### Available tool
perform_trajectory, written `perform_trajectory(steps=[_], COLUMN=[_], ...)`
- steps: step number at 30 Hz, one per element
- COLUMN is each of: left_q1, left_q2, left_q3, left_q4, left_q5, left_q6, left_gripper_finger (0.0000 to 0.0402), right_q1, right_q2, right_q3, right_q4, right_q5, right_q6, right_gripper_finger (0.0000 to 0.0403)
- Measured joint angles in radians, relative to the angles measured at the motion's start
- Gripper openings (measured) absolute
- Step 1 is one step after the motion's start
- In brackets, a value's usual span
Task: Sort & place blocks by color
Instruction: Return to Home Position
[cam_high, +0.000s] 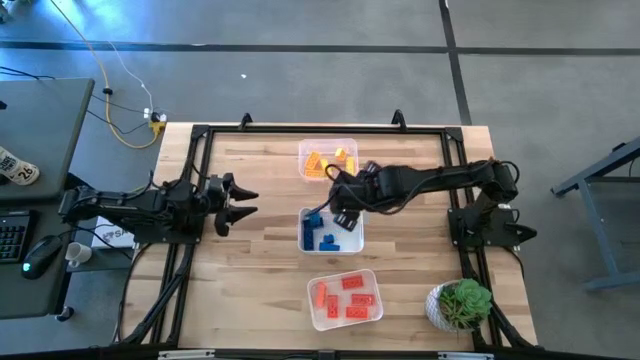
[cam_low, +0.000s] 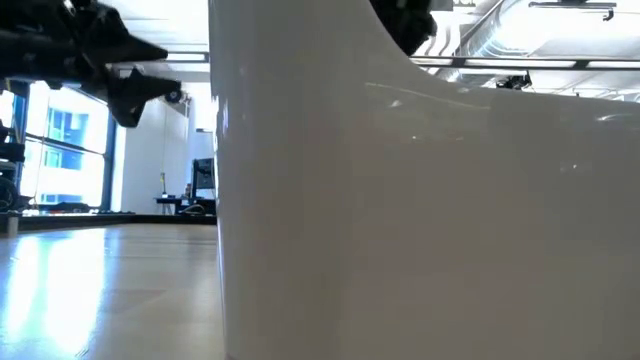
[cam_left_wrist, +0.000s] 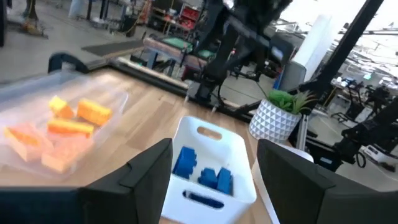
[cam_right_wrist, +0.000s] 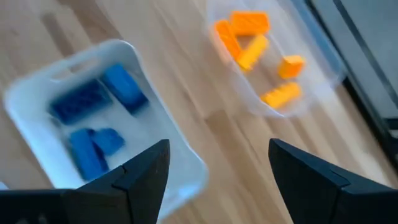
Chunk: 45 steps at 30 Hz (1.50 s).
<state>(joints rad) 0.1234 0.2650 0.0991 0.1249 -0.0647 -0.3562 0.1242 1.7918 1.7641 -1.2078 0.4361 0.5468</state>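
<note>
Right gripper (cam_right_wrist: 217, 158): spread wide, empty, since blue blocks (cam_right_wrist: 93, 124) lie sorted in white tub (cam_right_wrist: 37, 87) beneath | left gripper (cam_high: 240, 204): spread, empty, idle.

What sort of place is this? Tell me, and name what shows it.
Probably a robotics lab in an open industrial hall. The left arm and right arm are mounted on a framed wooden table. A desk with keyboard stands beside it on concrete floor. Exposed ceiling ducts show beyond.
</note>
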Motion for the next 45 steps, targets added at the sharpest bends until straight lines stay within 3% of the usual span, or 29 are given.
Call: perform_trajectory(steps=[7,14,24,34,39,45], left_q1=[0.0,0.001,0.001,0.001,0.001,0.001], left_q2=[0.0,0.001,0.003,0.003,0.003,0.003], left_q3=[-0.045,-0.089,-0.088,-0.088,-0.088,-0.088], left_q4=[0.003,-0.039,-0.05,-0.053,-0.053,-0.053], left_q5=[-0.046,-0.079,-0.218,-0.261,-0.261,-0.261], left_q6=[-0.034,-0.087,-0.084,0.131,0.14,0.14], left_gripper_finger=[0.0223,0.0223,0.0223,0.0223,0.0223,0.0223], right_q1=[-0.044,-0.082,-0.088,-0.075,-0.075,-0.075], right_q2=[-0.111,-0.31,-0.803,-1.255,-1.42,-1.543], right_q3=[0.0,-0.05,-0.564,-1.079,-1.252,-1.368], right_q4=[-0.119,-0.17,0.129,0.456,0.57,0.649], right_q5=[0.021,0.093,0.084,0.039,0.023,0.005], right_q6=[-0.099,-0.181,-0.107,-0.046,-0.047,-0.049], right_gripper_finger=[0.0261,0.026,0.026,0.026,0.026,0.0261])
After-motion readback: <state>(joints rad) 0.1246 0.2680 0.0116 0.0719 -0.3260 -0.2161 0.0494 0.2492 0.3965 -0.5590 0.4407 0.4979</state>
